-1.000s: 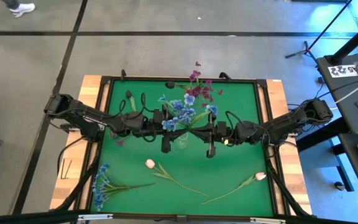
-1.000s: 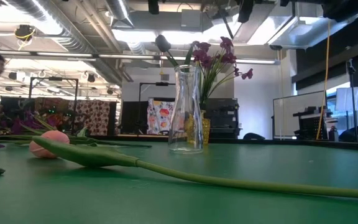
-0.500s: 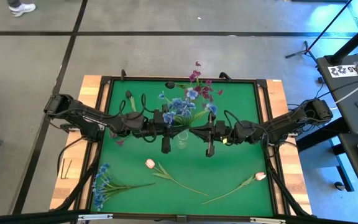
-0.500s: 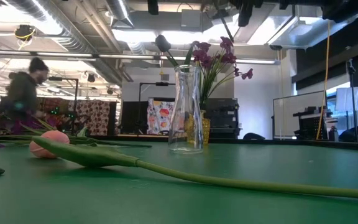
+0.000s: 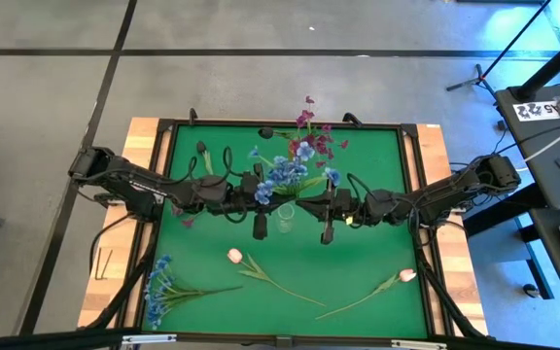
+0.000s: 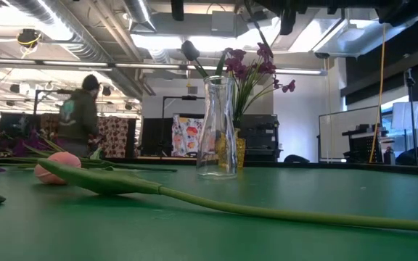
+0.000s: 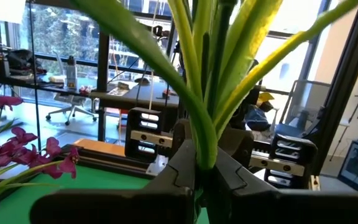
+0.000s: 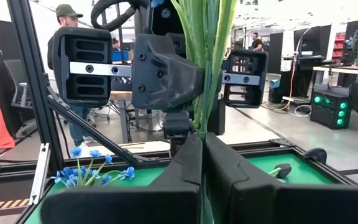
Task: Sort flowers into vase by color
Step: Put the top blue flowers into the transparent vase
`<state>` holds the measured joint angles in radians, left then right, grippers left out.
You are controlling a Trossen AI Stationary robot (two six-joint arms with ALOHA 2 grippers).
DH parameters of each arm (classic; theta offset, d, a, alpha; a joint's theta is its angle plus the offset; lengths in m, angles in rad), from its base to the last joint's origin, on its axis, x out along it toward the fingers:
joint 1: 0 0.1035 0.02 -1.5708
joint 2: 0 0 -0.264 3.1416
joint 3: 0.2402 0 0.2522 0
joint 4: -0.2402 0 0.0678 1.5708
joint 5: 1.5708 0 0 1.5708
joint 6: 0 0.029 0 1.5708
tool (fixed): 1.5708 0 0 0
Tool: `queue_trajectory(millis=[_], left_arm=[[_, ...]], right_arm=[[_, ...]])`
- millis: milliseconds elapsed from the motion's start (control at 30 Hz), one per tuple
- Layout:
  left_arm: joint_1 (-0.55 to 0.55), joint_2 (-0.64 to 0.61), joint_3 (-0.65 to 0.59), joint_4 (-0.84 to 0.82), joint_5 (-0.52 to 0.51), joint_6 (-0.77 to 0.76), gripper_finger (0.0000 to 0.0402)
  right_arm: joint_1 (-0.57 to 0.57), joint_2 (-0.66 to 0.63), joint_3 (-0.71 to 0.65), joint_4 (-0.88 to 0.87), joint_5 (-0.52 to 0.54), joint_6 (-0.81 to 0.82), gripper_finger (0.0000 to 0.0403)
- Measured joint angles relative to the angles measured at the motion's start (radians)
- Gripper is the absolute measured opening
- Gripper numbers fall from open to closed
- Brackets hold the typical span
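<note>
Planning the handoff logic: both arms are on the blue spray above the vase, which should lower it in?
Hedged: either. Left gripper and right gripper both have jaws shut on the blue spray stems, facing each other beside the glass vase. Left sits marginally closer.

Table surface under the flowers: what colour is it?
Green. The table surface shows best in the high view, plain green inside a dark frame.

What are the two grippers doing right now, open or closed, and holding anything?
Left gripper: shut on the blue flower spray's green stems, above the glass vase.
Right gripper: shut on the same stems.
</note>
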<state>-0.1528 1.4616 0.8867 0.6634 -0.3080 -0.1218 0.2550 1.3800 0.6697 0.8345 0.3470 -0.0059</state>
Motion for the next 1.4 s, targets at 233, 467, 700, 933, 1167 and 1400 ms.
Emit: queue_trajectory(millis=[233, 467, 700, 933, 1167, 1400], left_arm=[[0.000, 0.002, 0.000, -0.014, 0.000, 0.000, 0.0006], [0.000, 0.001, 0.000, -0.029, 0.001, 0.000, 0.0005], [0.000, -0.041, -0.001, -0.050, 0.002, 0.001, 0.0005], [0.000, -0.095, -0.001, -0.139, 0.002, 0.001, 0.0005], [0.000, -0.122, 0.009, -0.247, -0.003, 0.000, 0.0005], [0.000, -0.122, 0.147, -0.539, -0.050, -0.026, 0.0004]], right_arm=[[0.000, -0.001, 0.000, -0.042, -0.001, -0.001, 0.0073], [0.000, -0.002, 0.000, -0.052, 0.000, -0.001, 0.0179], [0.000, -0.063, 0.000, -0.107, 0.000, -0.003, 0.0224], [0.000, -0.187, 0.001, -0.267, 0.002, -0.003, 0.0227], [0.000, -0.301, 0.000, -0.451, 0.025, 0.003, 0.0227], [0.000, -0.369, 0.001, -0.555, 0.081, 0.016, 0.0227]])
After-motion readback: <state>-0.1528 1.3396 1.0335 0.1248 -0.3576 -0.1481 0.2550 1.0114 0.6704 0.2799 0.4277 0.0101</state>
